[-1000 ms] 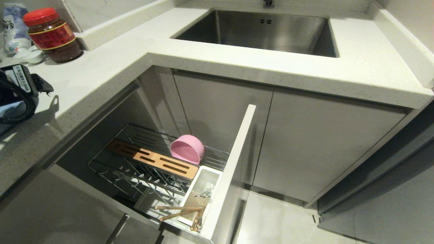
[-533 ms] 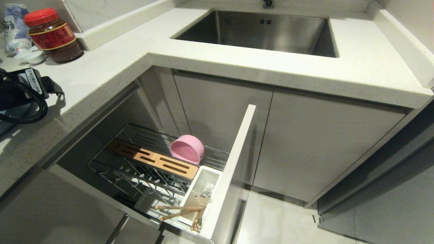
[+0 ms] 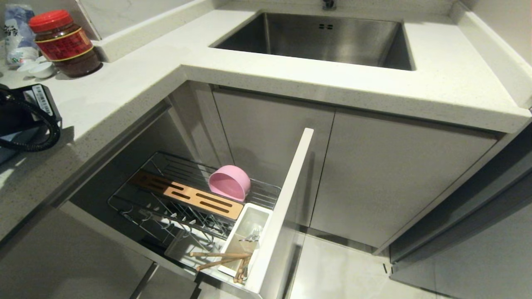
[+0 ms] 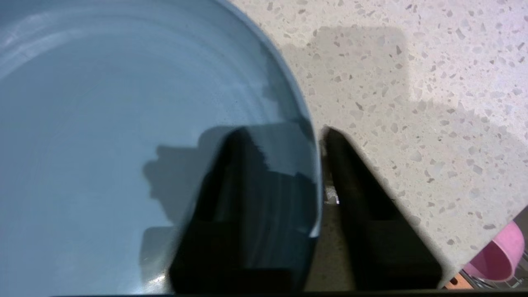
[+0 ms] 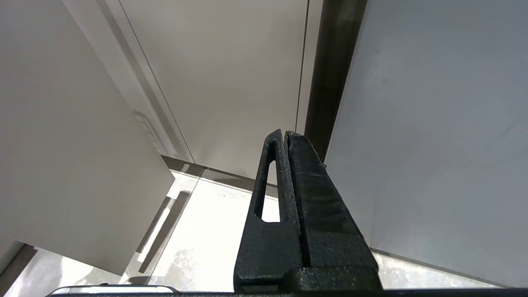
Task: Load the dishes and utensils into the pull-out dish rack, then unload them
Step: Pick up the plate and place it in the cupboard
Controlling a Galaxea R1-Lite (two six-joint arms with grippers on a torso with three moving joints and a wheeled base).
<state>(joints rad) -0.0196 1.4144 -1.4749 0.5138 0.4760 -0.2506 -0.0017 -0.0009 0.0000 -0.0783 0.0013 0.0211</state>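
Left end effector (image 4: 321, 132) straddles the rim of the light-blue plate (image 4: 103, 123): one finger lies over the plate's inside, the other just outside the rim on the speckled table (image 4: 433, 82), the gap between them narrowing around the rim. The plate rests flat on the table. Only the left wrist view shows this; in the head view just a bit of the plate and the arm's black wrist and cable (image 3: 25, 120) appear at the left edge.

That head view gives the pull-out dish rack (image 3: 195, 207) drawn out below the table, with the pink bowl (image 3: 229, 182) tipped on its side behind the wooden strip (image 3: 187, 195), and chopsticks (image 3: 220, 258) and a fork (image 3: 252, 236) in the white utensil bin (image 3: 245, 236).

Right end effector (image 5: 285, 134) hangs beside cabinet panels, fingers pressed together, empty.
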